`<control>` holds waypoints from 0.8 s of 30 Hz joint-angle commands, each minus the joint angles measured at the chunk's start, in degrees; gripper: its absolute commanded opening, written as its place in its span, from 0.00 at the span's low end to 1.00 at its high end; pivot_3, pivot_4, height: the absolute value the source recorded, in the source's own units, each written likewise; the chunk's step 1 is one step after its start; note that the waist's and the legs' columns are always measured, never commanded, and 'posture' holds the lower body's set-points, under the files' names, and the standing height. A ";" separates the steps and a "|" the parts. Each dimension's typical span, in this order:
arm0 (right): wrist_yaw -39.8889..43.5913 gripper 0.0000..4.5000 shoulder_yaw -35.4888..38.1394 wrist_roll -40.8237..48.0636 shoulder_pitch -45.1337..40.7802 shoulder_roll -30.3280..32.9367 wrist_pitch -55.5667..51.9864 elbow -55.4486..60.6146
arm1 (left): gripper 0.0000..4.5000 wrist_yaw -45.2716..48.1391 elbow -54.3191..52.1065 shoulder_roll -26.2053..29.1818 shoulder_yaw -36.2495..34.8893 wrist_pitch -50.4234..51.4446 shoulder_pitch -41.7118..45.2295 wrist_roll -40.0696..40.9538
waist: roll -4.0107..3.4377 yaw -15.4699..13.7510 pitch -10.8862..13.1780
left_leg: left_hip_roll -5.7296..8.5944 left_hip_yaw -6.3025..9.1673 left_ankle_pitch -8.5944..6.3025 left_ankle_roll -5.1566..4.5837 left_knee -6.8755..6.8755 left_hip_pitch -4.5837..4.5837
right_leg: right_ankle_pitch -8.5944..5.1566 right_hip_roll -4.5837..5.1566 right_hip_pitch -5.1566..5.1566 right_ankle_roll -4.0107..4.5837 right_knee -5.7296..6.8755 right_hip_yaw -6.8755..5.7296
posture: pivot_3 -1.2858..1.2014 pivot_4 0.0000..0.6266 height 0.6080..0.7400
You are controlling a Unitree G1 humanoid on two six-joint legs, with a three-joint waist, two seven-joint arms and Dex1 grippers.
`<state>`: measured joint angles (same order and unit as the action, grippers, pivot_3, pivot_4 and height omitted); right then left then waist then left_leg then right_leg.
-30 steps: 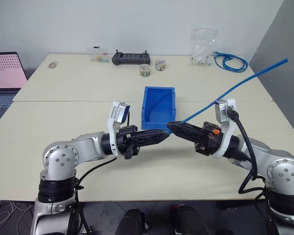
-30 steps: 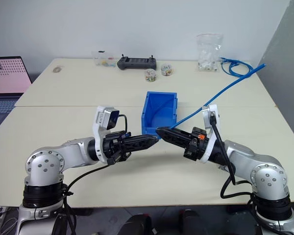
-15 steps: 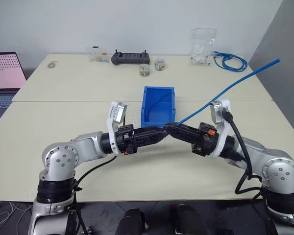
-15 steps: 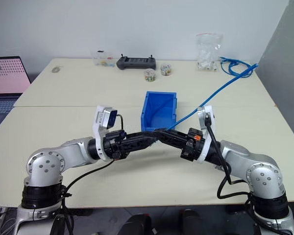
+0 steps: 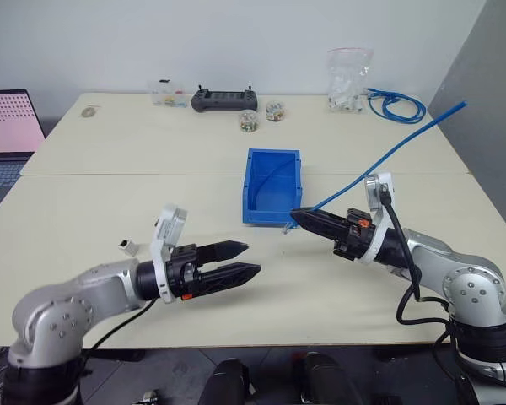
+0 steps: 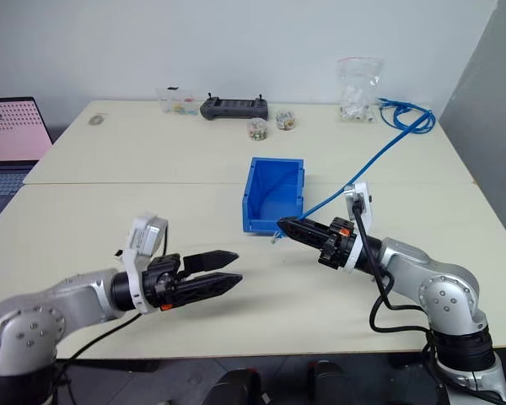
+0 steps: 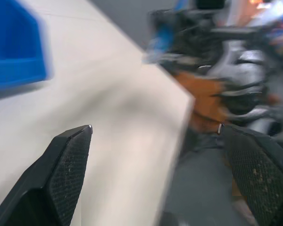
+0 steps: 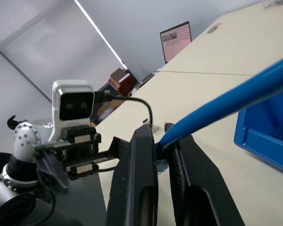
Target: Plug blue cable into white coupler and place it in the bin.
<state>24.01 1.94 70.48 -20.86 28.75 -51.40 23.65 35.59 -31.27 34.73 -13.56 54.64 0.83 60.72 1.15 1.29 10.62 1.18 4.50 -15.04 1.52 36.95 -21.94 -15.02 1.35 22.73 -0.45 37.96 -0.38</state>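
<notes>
Your left hand [image 5: 240, 261] has sprung open and drawn back above the bench [image 5: 84, 211], empty, while your right hand [image 5: 293, 217] stays pinched on the thin bright-blue cable [image 5: 388, 157] just before the small blue plastic bin [image 5: 272, 187], so placing comes next.

Cream table [image 5: 110, 160] carries bin [image 5: 273, 187], controller [image 5: 223, 100], perhaps white coupler [image 5: 127, 247].

A laptop [image 5: 8, 139] stood open at the table's [image 5: 110, 160] left edge. Along the far edge lay a black controller [image 5: 224, 99], a small clear box [image 5: 167, 94], two tape rolls [image 5: 261, 116], a clear bag [image 5: 349, 81] of white parts and a coiled cable bundle [image 5: 396, 105]. A small disc [image 5: 90, 111] lay near the far left corner.
</notes>
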 commanded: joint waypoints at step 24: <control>4.37 0.01 0.95 -4.73 -2.30 0.21 -1.25 -0.49 | 1.00 -56.23 10.76 -35.12 -2.67 -24.35 1.89 -49.68 | 0.03 -1.32 -0.03 | 0.05 0.02 -0.01 -0.02 0.04 -0.08 | 0.04 -0.01 -0.04 -0.08 -0.06 -0.16 | 0.52 0.24 1.00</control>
<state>27.55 1.21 65.22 -22.16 28.69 -52.70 22.01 -18.05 -20.61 0.27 -14.79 30.09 0.39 12.34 1.18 -0.02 10.59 1.24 4.53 -15.05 1.51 36.99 -22.03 -14.98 1.34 22.68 -0.53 37.90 -0.55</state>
